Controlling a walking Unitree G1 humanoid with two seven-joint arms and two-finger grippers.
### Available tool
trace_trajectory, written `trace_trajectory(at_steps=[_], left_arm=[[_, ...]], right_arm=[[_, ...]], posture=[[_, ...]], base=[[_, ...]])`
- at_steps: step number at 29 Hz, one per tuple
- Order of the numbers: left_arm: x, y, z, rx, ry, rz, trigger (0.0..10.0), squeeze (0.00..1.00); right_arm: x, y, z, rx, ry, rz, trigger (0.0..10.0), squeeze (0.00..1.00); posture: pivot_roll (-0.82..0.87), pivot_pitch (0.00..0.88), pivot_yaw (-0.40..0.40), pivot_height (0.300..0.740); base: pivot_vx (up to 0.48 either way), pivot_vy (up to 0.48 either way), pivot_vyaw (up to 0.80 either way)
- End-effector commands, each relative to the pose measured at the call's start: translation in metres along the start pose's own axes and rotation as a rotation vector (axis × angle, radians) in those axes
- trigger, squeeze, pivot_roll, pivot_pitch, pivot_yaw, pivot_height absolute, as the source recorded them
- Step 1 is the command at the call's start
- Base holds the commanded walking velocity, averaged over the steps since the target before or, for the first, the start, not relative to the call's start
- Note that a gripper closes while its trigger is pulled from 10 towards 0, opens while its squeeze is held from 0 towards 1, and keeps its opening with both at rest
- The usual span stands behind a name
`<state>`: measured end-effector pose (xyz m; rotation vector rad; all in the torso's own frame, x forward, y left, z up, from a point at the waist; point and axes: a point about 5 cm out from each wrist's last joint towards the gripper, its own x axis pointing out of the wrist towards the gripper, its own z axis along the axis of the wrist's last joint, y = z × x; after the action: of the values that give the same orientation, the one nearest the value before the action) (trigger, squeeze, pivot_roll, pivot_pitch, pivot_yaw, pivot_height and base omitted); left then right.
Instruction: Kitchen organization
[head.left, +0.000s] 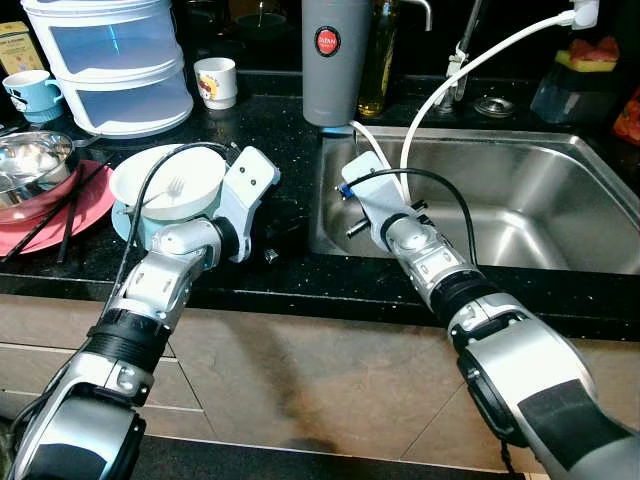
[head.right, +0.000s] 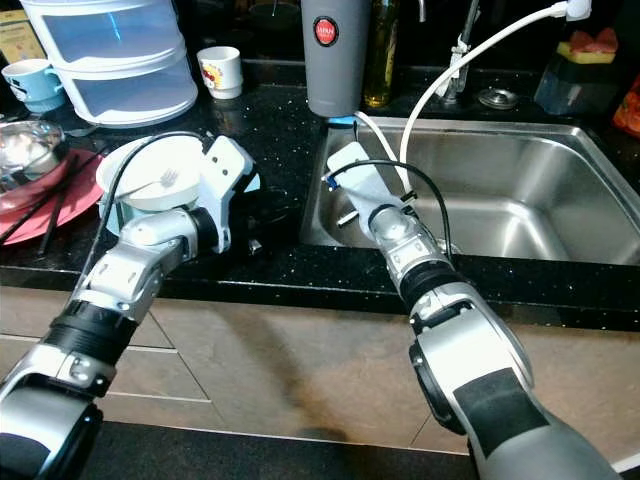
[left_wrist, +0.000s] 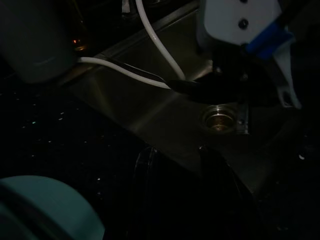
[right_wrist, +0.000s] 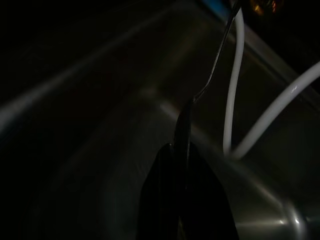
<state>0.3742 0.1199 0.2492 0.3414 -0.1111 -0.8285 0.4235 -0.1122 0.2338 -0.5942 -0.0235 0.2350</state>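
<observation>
My right gripper (right_wrist: 181, 147) reaches over the left rim of the steel sink (head.left: 520, 200) and is shut on a thin metal utensil (right_wrist: 210, 75), whose handle points toward the white hoses (right_wrist: 234, 85). My left gripper (left_wrist: 175, 152) lies over the black counter (head.left: 280, 140) beside the sink, its two fingers apart with nothing between them. Just left of that wrist a white bowl (head.left: 168, 180) with a fork (head.left: 172, 188) in it sits on a light blue plate (head.left: 130, 228).
A pink plate (head.left: 85, 200) with dark chopsticks (head.left: 65, 225) and a metal bowl (head.left: 30, 165) are at the far left. Behind stand a tiered plastic container (head.left: 110, 60), two mugs (head.left: 216, 80), a grey flask (head.left: 335, 60) and an oil bottle (head.left: 378, 60). The sink drain (left_wrist: 218, 119) lies open.
</observation>
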Motion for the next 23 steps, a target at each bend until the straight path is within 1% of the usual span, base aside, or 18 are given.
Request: trace_trajectory(at_steps=[1, 9, 10, 11, 12, 13, 14, 15, 16, 17, 19, 20, 21, 22, 23], left_arm=[[0.0001, 0.0012, 0.0001, 0.028, 0.019, -0.014, 10.0, 0.00], [-0.0005, 0.0007, -0.0042, 0.027, 0.028, -0.023, 10.0, 0.00], [-0.0006, 0.0008, -0.0045, 0.026, 0.027, -0.024, 10.0, 0.00], [-0.0006, 0.0008, -0.0045, 0.026, 0.027, -0.024, 10.0, 0.00], [-0.0007, 0.0010, -0.0045, 0.026, 0.026, -0.025, 10.0, 0.00], [-0.0006, 0.0011, -0.0046, 0.026, 0.025, -0.025, 10.0, 0.00], [-0.0006, 0.0011, -0.0044, 0.027, 0.023, -0.026, 10.0, 0.00], [-0.0005, 0.0013, -0.0043, 0.028, 0.021, -0.027, 10.0, 0.00], [-0.0005, 0.0014, -0.0040, 0.028, 0.019, -0.029, 10.0, 0.00], [-0.0005, 0.0015, -0.0038, 0.029, 0.019, -0.030, 10.0, 0.00], [-0.0002, 0.0023, -0.0034, 0.033, 0.019, -0.032, 10.0, 0.00], [-0.0002, 0.0028, -0.0028, 0.037, 0.018, -0.031, 10.0, 0.00], [-0.0001, 0.0032, -0.0026, 0.039, 0.018, -0.029, 10.0, 0.00], [0.0001, 0.0042, -0.0006, 0.044, 0.009, -0.021, 10.0, 0.00], [0.0001, 0.0042, -0.0006, 0.044, 0.009, -0.021, 10.0, 0.00]], right_arm=[[-0.0014, -0.0014, -0.0100, -0.036, 0.058, 0.016, 10.0, 0.00], [-0.0018, -0.0033, -0.0139, -0.020, 0.095, 0.024, 10.0, 0.00], [-0.0020, -0.0042, -0.0146, -0.014, 0.101, 0.017, 10.0, 0.22], [-0.0020, -0.0046, -0.0148, -0.013, 0.103, 0.013, 10.0, 0.22], [-0.0020, -0.0049, -0.0149, -0.010, 0.104, 0.010, 10.0, 0.56], [-0.0021, -0.0051, -0.0151, -0.008, 0.105, 0.009, 10.0, 0.56], [-0.0021, -0.0051, -0.0151, -0.005, 0.105, 0.009, 10.0, 0.78], [-0.0021, -0.0051, -0.0151, -0.004, 0.106, 0.008, 10.0, 0.78], [-0.0020, -0.0051, -0.0151, -0.002, 0.107, 0.009, 10.0, 0.94], [-0.0020, -0.0051, -0.0151, -0.001, 0.107, 0.008, 10.0, 0.99], [-0.0019, -0.0059, -0.0143, 0.006, 0.106, 0.003, 10.0, 1.00], [-0.0018, -0.0065, -0.0137, 0.006, 0.105, 0.001, 10.0, 0.95], [-0.0017, -0.0068, -0.0133, 0.006, 0.104, 0.000, 10.0, 0.95], [-0.0015, -0.0075, -0.0120, 0.008, 0.100, -0.003, 10.0, 0.50], [-0.0015, -0.0075, -0.0120, 0.008, 0.100, -0.003, 10.0, 0.50]], posture=[[0.14, 0.113, 0.048, 0.740], [0.14, 0.111, 0.048, 0.740], [0.14, 0.111, 0.047, 0.740], [0.14, 0.111, 0.047, 0.740], [0.14, 0.111, 0.048, 0.740], [0.14, 0.109, 0.048, 0.740], [0.14, 0.108, 0.048, 0.740], [0.14, 0.108, 0.048, 0.740], [0.14, 0.108, 0.049, 0.740], [0.14, 0.107, 0.049, 0.740], [0.14, 0.103, 0.051, 0.740], [0.14, 0.103, 0.051, 0.740], [0.14, 0.103, 0.052, 0.740], [0.14, 0.101, 0.052, 0.740], [0.14, 0.101, 0.052, 0.740]], base=[[0.000, 0.000, 0.00], [0.000, 0.000, 0.00], [0.000, 0.000, 0.00], [0.000, 0.000, 0.00], [0.000, 0.000, 0.00], [0.000, 0.000, 0.00], [0.000, 0.000, 0.00], [0.000, 0.000, 0.00], [0.000, 0.000, 0.00], [0.000, 0.000, 0.00], [0.000, 0.000, 0.00], [0.000, 0.000, 0.00], [0.000, 0.000, 0.00], [0.000, 0.000, 0.00], [0.000, 0.000, 0.00]])
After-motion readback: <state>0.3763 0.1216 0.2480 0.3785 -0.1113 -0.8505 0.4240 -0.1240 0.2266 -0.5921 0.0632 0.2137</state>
